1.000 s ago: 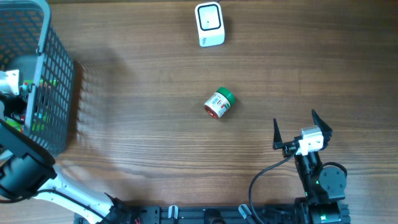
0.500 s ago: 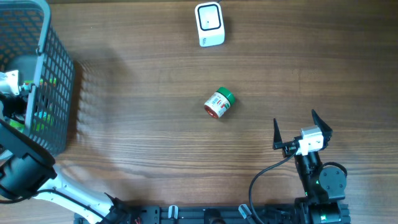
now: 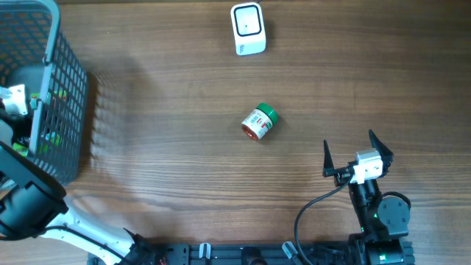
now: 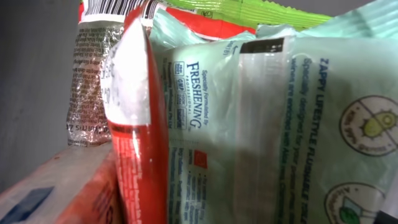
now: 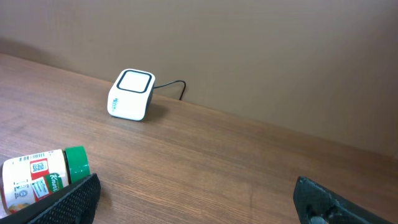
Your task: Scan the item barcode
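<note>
Green-capped small jar (image 3: 258, 122) with a red and white label lies on its side in the middle of the wood-grain table (image 3: 169, 169), well apart from the white boxy barcode scanner (image 3: 248, 28) at the far edge and the grey plastic mesh basket (image 3: 70, 88) on the left. The left gripper (image 3: 15, 97) reaches inside the basket, close against a glossy pale green packet (image 4: 280, 124) and a crinkled red packet (image 4: 134, 137), jaws spread wide with packets seen between them. The right gripper (image 3: 349, 145) is held raised at the front right, fingers fully apart and empty, facing jar and scanner.
</note>
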`<act>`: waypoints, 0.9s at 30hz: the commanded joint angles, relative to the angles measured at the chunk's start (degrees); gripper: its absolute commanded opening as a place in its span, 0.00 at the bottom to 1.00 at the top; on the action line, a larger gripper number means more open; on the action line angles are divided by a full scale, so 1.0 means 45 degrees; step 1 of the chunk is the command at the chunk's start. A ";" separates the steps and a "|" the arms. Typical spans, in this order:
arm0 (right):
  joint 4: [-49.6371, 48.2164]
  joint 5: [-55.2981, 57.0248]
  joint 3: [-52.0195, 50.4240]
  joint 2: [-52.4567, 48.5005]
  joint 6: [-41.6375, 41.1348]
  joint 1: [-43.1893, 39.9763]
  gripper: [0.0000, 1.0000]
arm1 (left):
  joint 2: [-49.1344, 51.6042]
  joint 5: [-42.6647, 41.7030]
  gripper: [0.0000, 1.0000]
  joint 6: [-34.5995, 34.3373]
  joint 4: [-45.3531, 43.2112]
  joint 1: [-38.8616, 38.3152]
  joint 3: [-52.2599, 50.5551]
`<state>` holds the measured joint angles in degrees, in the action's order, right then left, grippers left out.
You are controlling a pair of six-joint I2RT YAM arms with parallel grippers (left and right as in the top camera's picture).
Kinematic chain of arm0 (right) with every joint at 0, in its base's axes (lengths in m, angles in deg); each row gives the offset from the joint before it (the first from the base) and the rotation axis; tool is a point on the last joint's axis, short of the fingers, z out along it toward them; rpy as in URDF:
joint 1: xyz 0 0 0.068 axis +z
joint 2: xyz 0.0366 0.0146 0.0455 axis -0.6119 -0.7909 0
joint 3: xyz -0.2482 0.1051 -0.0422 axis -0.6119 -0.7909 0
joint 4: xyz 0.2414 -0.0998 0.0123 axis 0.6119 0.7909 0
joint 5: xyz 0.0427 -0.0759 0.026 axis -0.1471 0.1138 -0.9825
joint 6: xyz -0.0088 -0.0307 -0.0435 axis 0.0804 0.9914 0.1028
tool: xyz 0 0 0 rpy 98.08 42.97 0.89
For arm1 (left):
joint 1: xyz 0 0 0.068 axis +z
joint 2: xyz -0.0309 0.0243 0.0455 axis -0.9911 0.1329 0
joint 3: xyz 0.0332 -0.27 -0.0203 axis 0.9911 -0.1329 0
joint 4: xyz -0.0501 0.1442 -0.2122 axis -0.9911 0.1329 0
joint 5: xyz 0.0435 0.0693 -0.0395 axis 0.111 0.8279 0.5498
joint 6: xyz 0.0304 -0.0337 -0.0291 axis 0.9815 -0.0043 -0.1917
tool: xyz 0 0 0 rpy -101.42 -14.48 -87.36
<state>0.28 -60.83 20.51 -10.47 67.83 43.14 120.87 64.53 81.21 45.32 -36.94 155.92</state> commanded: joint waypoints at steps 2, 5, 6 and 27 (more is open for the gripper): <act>-0.0029 0.0199 -0.0015 -0.0015 0.0121 -0.0053 1.00 | 0.0423 0.0053 0.48 -0.0015 0.0102 -0.0068 -0.0695; -0.0029 0.0199 -0.0015 -0.0015 0.0121 -0.0053 1.00 | 0.0452 0.0049 0.30 -0.0015 0.0165 -0.0073 -0.0695; -0.0029 0.0199 -0.0015 -0.0015 0.0121 -0.0053 1.00 | 0.0466 0.0049 0.35 -0.0015 0.0199 -0.0073 -0.0695; -0.0029 0.0199 -0.0015 -0.0015 0.0126 -0.0053 1.00 | -0.3215 0.0063 0.04 -0.0024 0.0253 -0.0063 -0.0063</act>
<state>0.30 -60.83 20.49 -10.47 67.83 43.14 114.86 65.21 81.05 47.22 -36.96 155.39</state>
